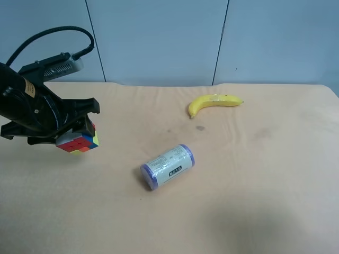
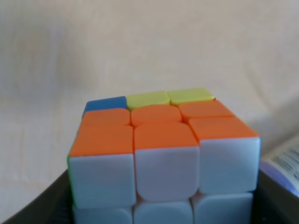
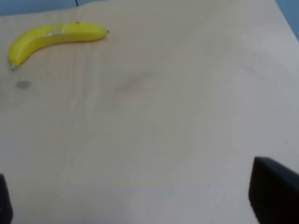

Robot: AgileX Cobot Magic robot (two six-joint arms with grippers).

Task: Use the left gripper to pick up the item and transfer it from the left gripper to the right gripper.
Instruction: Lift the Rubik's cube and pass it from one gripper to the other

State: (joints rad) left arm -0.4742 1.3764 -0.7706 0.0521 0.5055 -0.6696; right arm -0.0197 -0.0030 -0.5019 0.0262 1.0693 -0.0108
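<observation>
Small multicoloured plastic 3x3 puzzle cube point(image 1: 80, 143) — clamped in the bulky black wedge-fingered left gripper point(image 1: 74, 131) above the tan tabletop point(image 1: 254, 185); purple-capped white-labelled cylinder point(image 1: 167, 166) on its side nearby, not touching; yellow banana point(image 1: 213, 103) well apart; black right gripper point(image 3: 140, 200) — jaws wide, empty.

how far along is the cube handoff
Done: the black wedge-fingered left gripper is shut on the small multicoloured puzzle cube. In hand: the lift; whether it clears the tan table is unclear. Left: the handover; the black right gripper stands open and empty, with the yellow banana in its view.
</observation>
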